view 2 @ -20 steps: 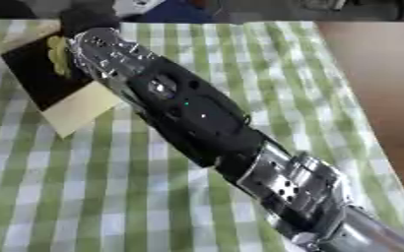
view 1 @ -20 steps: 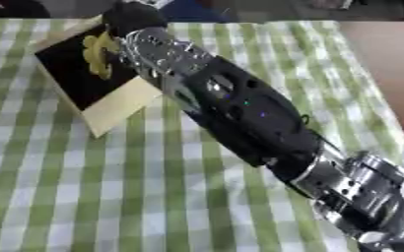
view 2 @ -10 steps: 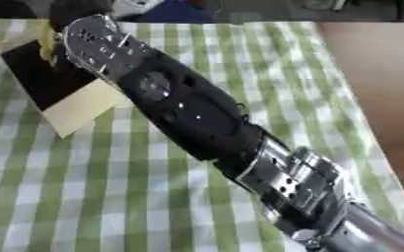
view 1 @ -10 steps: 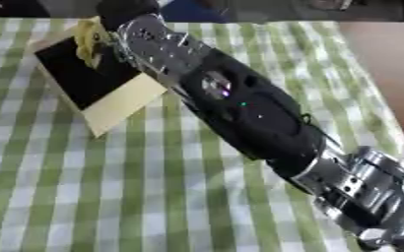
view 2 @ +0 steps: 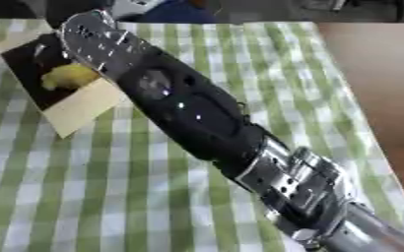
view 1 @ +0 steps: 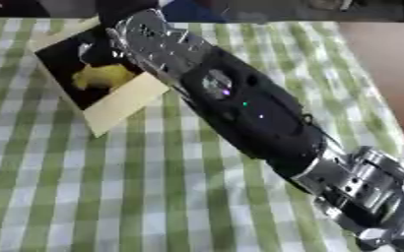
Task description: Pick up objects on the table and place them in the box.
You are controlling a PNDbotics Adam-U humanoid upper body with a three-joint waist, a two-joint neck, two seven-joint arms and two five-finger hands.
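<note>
Green-check cloth shows nothing left loose beside the box, and a yellow obj lies inside it, so you look near done w/ what's visible; right hand sits over the box's far edge, fingers hidden, can't tell grip.

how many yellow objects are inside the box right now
1. A single yellow object lies on the dark floor of the box, at the far left of the table. The right arm crosses the box's far corner, so another could be hidden there.
</note>
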